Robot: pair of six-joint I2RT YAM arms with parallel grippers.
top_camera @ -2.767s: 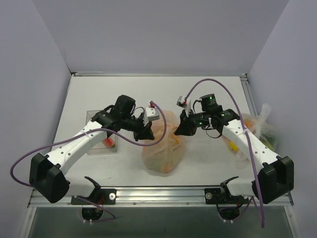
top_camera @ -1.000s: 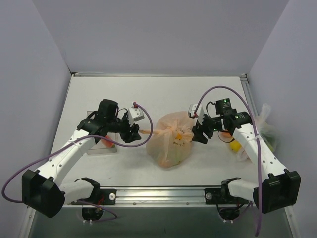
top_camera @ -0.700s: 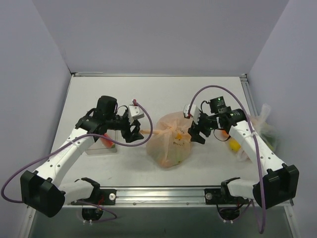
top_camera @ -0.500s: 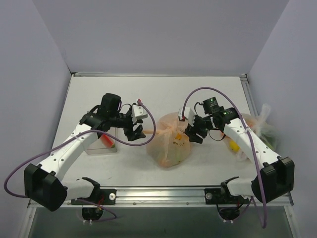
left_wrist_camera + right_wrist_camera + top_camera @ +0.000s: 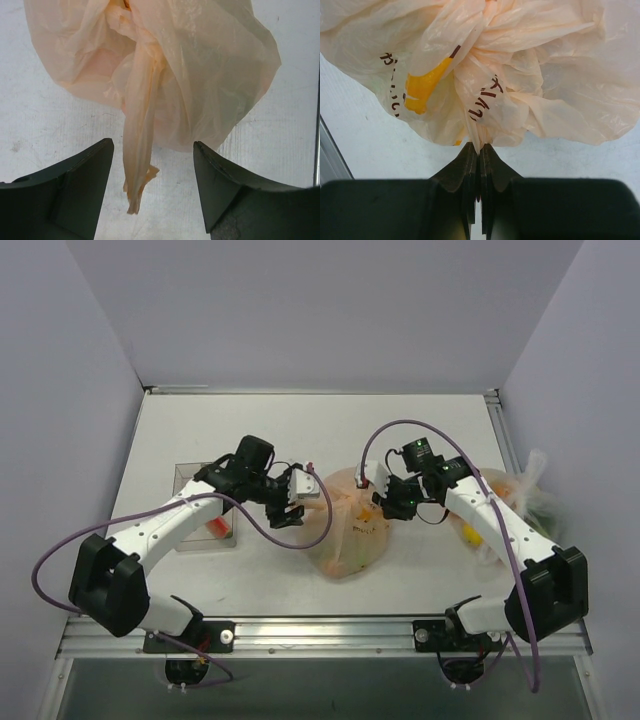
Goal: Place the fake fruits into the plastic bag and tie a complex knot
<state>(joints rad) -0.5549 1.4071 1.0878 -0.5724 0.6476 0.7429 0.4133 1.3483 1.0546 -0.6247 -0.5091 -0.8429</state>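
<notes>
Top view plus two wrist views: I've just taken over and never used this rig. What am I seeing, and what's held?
The top view looks down from behind two white arms bolted at the table's near edge; each ends in a two-finger gripper. Each wrist view looks along that arm's own dark fingers. Between the arms lies the peach bag, bunched at the top. The right gripper is shut, pinching a fold of the peach bag. The left gripper is open, a twisted handle strip lying between its jaws, ungripped. A clear tray sits at left, a second bag at far right.
</notes>
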